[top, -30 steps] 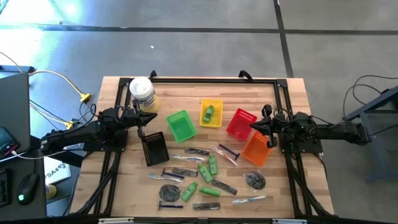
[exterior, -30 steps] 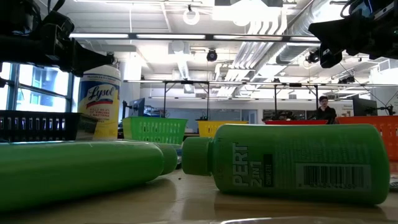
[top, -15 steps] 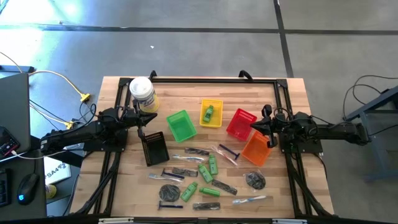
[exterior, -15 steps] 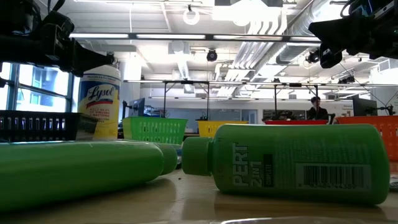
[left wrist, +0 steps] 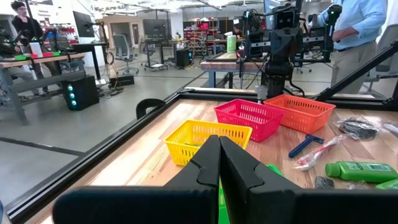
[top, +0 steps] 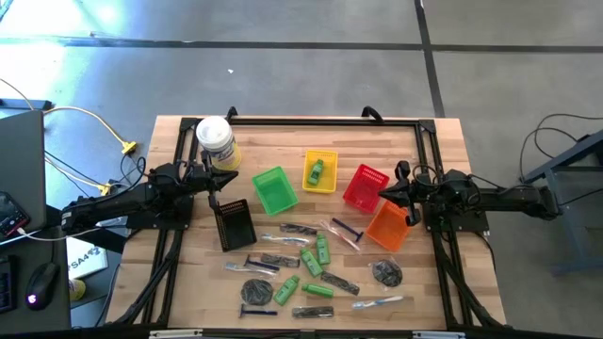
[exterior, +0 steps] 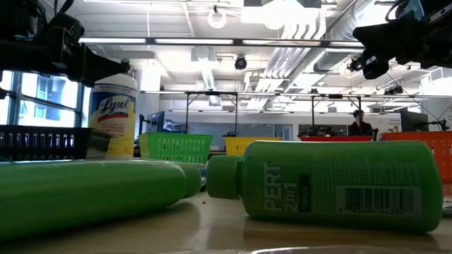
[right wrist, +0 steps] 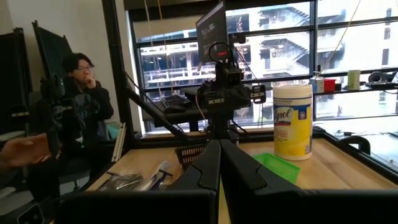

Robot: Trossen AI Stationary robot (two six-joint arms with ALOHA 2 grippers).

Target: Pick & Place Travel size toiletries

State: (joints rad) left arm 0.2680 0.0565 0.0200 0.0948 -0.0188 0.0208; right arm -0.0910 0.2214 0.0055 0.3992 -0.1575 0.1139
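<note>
Your toiletries lie loose on the near half of the table [top: 179,132], mostly centre to near edge: green bottles [top: 321,249] in a small cluster w/ dark slim sticks [top: 300,229] just beside them, a purple-handled razor [top: 347,228] near the orange basket [top: 386,227], two dark grey discs, one [top: 256,291] toward the near-left, the other [top: 386,273] toward the near-right, and a clear-wrapped piece [top: 380,302] by the near edge. One green bottle [top: 316,170] already sits inside the yellow basket [top: 319,157]. Baskets run in a row across the middle: black [top: 235,225] at left, then green [top: 274,189], yellow, red [top: 365,185], orange. The big white-lidded jar [top: 216,141] stands upright at the far-left corner. Left gripper [top: 226,179] hangs over the left side, between jar and black basket, jaws fully closed, holding nothing, touching nothing you can see. Right gripper [top: 387,191] sits over the right side, at the red and orange baskets; its jaws are pressed together too, empty. In the low view two green bottles lie on their sides, right one [exterior: 332,183] w/ its cap toward the other [exterior: 92,194]. Beyond the table a seated person [right wrist: 81,106] shows in the right wrist view, another person [left wrist: 357,31] stands in the left wrist view.
</note>
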